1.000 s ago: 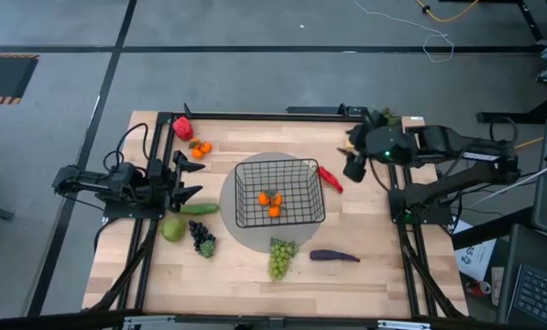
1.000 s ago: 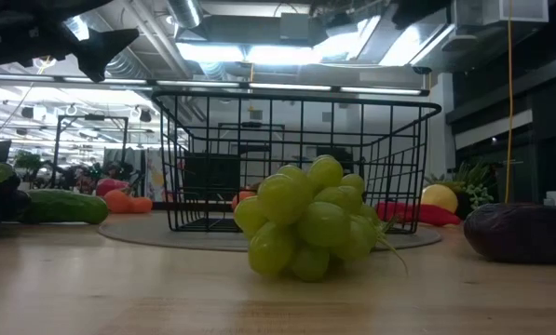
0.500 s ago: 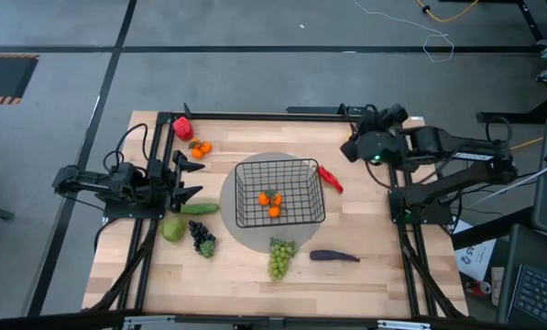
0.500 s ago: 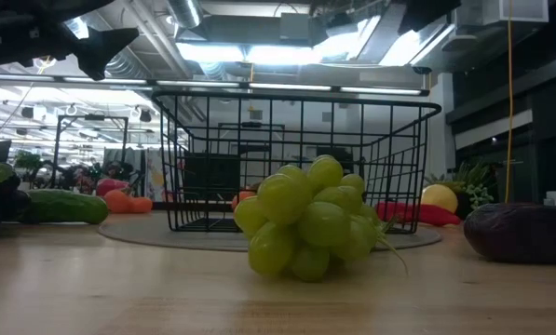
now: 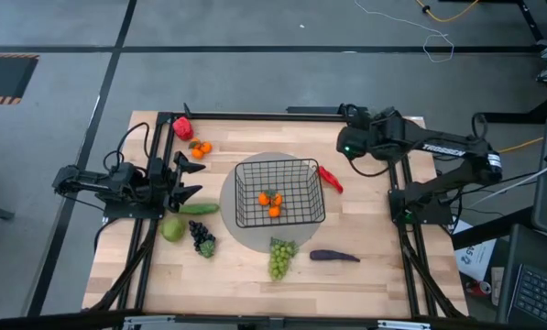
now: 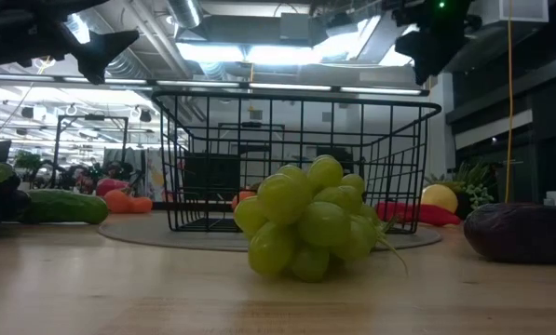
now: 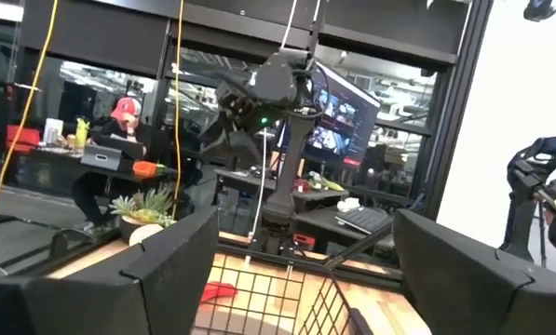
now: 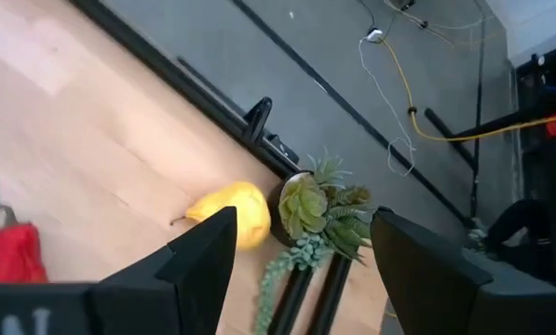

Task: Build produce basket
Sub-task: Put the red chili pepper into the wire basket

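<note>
The black wire basket (image 5: 275, 192) stands on a round grey mat at the table's middle, with small oranges (image 5: 270, 203) inside. Around it lie a red chili (image 5: 330, 178), green grapes (image 5: 279, 257), an eggplant (image 5: 333, 257), purple grapes (image 5: 202, 238), a green apple (image 5: 172, 228), a cucumber (image 5: 200, 209), more oranges (image 5: 200, 147) and a red pepper (image 5: 182, 128). The yellow pear (image 8: 229, 212) lies near the far right corner, hidden under the arm in the high view. My right gripper (image 5: 348, 145) hovers open above it. My left gripper (image 5: 189, 179) waits open at the left.
A small potted succulent (image 8: 305, 205) stands right beside the pear at the table's far edge, against the black frame rail (image 8: 212, 93). The grey mat (image 5: 255, 240) lies under the basket. Bare wood shows along the near edge (image 5: 255, 284).
My right gripper has moved from beside the chili toward the table's far edge and turned about, and it has come down into the top of the low view. It stays open. No fruit has moved.
</note>
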`<action>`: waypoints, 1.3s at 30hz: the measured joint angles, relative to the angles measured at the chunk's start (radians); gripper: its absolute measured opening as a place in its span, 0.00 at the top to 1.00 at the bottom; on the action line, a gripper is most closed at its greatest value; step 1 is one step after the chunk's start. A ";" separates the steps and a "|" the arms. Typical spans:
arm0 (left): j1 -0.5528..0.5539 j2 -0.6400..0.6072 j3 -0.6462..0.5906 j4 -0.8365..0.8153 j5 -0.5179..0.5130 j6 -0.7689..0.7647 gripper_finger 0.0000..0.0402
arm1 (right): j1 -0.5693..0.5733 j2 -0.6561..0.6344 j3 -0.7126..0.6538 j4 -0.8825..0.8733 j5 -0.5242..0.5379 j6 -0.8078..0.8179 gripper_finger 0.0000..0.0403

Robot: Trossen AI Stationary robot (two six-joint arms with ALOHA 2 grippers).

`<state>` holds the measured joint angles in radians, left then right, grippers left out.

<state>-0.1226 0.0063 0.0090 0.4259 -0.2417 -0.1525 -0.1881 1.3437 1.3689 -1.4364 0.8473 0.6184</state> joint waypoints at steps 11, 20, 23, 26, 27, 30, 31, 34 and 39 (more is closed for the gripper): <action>0.000 0.000 0.000 0.024 0.000 0.047 0.21 | -0.019 0.044 0.000 0.003 -0.040 -0.098 0.39; 0.000 0.000 0.000 0.024 0.000 0.005 0.21 | -0.021 0.043 -0.004 0.007 -0.261 -0.178 0.39; 0.000 0.000 0.000 0.024 0.000 0.011 0.21 | -0.021 0.042 -0.049 0.023 -0.381 -0.230 0.39; 0.000 0.000 0.000 0.024 0.000 0.032 0.21 | -0.021 0.042 -0.145 0.074 -0.482 -0.258 0.39; 0.000 0.000 0.000 0.024 -0.001 0.034 0.21 | -0.021 0.042 -0.185 0.111 -0.503 -0.263 0.39; 0.000 0.000 0.000 0.024 -0.001 0.048 0.21 | -0.022 0.043 -0.298 0.215 -0.510 -0.265 0.39; 0.000 0.000 0.000 0.024 -0.001 0.051 0.21 | -0.022 0.043 -0.328 0.252 -0.510 -0.263 0.39; 0.000 0.000 0.000 0.024 -0.001 0.058 0.21 | -0.022 0.043 -0.398 0.340 -0.523 -0.246 0.39; 0.000 0.000 0.000 0.039 -0.002 0.058 0.21 | -0.021 0.043 -0.457 0.410 -0.581 -0.201 0.39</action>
<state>-0.1226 0.0063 0.0090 0.4644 -0.2432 -0.0944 -0.2089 1.3869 0.9123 -1.0262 0.2667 0.4173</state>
